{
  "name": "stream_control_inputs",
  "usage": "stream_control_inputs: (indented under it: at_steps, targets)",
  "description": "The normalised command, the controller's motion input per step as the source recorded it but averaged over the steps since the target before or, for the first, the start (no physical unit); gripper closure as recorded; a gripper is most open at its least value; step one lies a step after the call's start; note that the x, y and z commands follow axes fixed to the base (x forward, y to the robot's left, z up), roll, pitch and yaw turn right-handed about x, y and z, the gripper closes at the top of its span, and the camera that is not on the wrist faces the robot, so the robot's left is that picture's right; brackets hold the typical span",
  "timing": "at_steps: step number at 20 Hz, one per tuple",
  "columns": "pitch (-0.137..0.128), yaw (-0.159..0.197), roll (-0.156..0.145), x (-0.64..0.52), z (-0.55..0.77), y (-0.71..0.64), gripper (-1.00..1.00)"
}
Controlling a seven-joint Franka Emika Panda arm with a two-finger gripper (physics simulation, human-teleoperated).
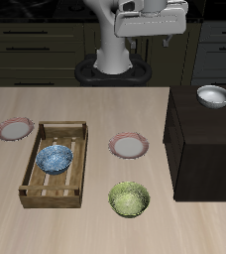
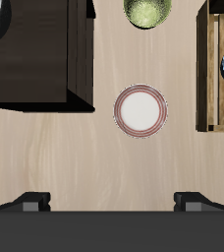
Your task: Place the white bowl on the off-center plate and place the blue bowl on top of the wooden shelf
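Behind the table [image 1: 85,104] run dark cabinets. Well below the raised gripper [image 1: 153,42] stands the shelf [image 1: 206,149], with the white bowl [image 1: 213,95] resting on top. Farther off, the crate [image 1: 56,164] contains the blue bowl [image 1: 55,158]. One plate [image 2: 140,108] lies ahead and to one side of the gripper, whose fingers are spread and empty.

White arm [image 1: 115,45], black round base [image 1: 113,71].

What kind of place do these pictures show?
Probably a simulated kitchen: dark cabinets with drawer handles stand behind a wooden table, which holds bowls like the blue bowl and plates.
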Motion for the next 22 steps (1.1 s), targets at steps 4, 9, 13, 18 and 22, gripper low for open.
stream_control_inputs:
  at_steps: [4, 9, 13, 18, 22]
  targets:
    - [0.006, 0.013, -0.027, 0.3, 0.08, 0.28, -1.0]
    - [0.003, 0.014, -0.026, 0.26, 0.03, 0.28, -1.0]
    - [0.011, -0.007, -0.014, 0.17, 0.03, 0.24, -1.0]
    - [0.015, 0.014, -0.038, 0.28, -0.01, 0.25, -1.0]
    - [0.005, 0.007, -0.039, 0.21, 0.02, 0.14, -1.0]
